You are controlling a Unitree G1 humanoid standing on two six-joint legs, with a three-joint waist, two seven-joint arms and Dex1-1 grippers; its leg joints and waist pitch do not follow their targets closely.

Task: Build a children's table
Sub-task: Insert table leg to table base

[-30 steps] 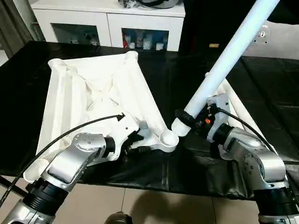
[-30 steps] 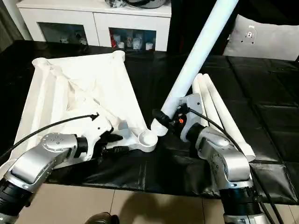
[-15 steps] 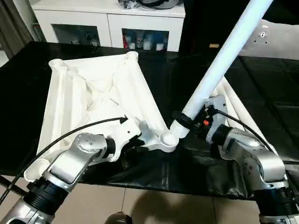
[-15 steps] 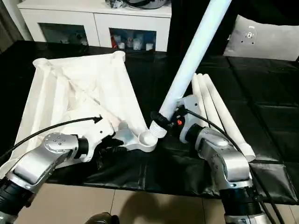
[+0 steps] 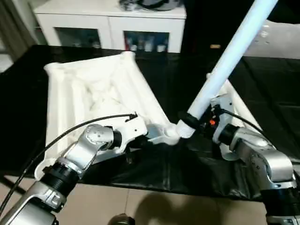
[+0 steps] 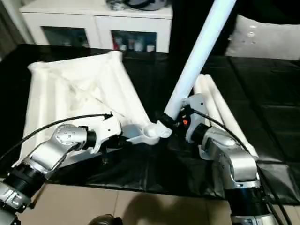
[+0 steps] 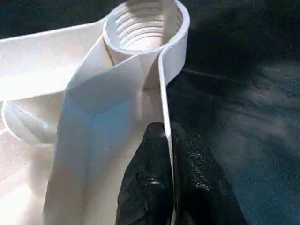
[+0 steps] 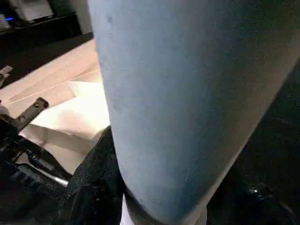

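Observation:
The white tabletop (image 5: 93,89) lies ribbed side up on the black work table. My left gripper (image 7: 165,136) is shut on the tabletop's thin rim just behind the near right corner socket (image 7: 143,26). In the head views the left gripper (image 5: 139,139) sits beside that socket (image 5: 169,137). My right gripper (image 5: 191,119) is shut on a white leg (image 5: 225,61) that slants up to the right. The leg's threaded lower end (image 5: 184,130) is right at the socket. The leg (image 8: 178,93) hides the right fingers only partly in the right wrist view.
Other white legs (image 6: 220,108) lie side by side on the black table (image 5: 154,173) behind my right arm. A white cabinet (image 5: 108,18) stands beyond the table's far edge. The table's front edge runs just under both forearms.
My left gripper has closed onto the tabletop's rim, and the near corner with the socket has shifted right and up. The leg's lower end now meets the socket.

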